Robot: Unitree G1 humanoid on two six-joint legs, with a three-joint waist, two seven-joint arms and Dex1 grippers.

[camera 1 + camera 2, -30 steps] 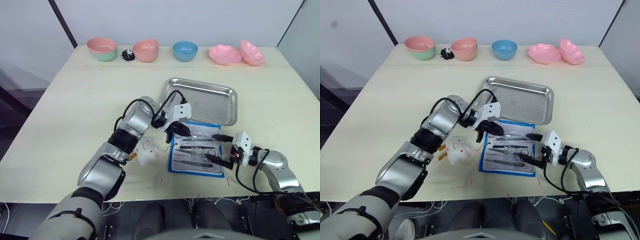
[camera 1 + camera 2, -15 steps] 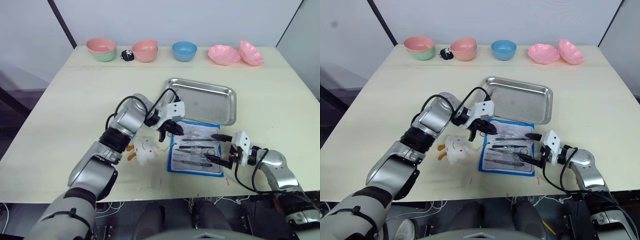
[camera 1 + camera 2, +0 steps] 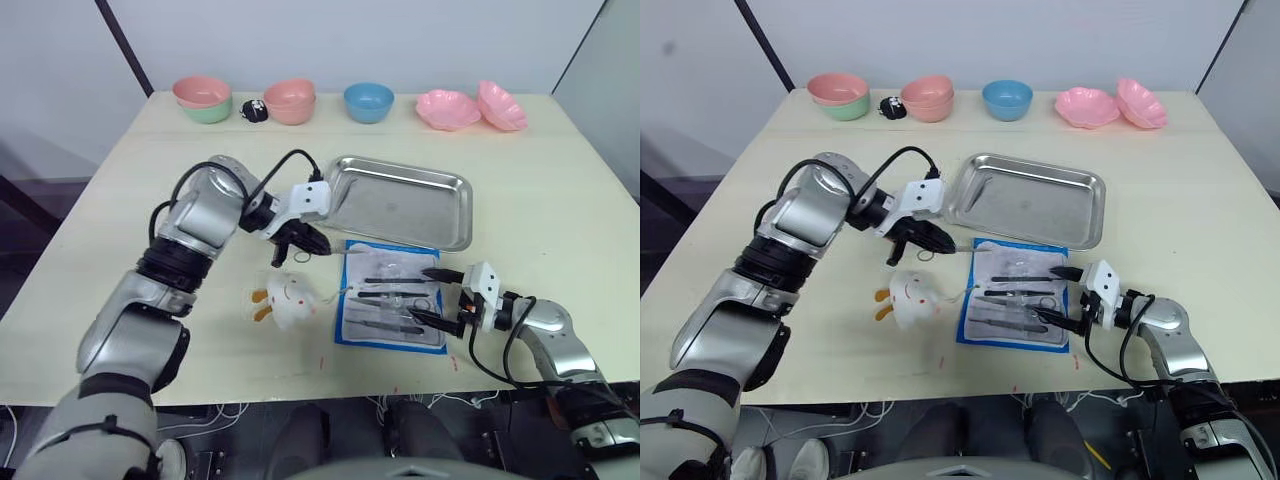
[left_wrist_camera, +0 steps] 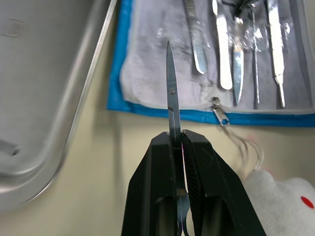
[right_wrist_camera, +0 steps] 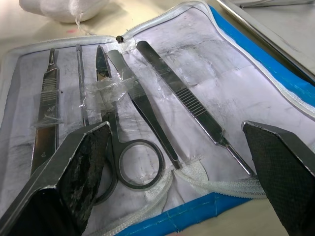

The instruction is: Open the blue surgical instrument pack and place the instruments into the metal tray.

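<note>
The left hand [image 3: 300, 238], clamped on scissors [image 4: 171, 93], has lifted them from the blue surgical instrument pack [image 3: 392, 297] (opened flat) toward the metal tray [image 3: 404, 202]; right hand [image 3: 436, 296] gapes.

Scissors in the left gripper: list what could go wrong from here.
1. The left gripper pinches the scissors only near the handle end, with the blades sticking out free, so they could pivot or slip before reaching the metal tray.
2. The tips point toward the open blue surgical instrument pack; a low swing might snag its zipper pull.
3. The white plush toy lies close beside the pack and could get knocked.
</note>
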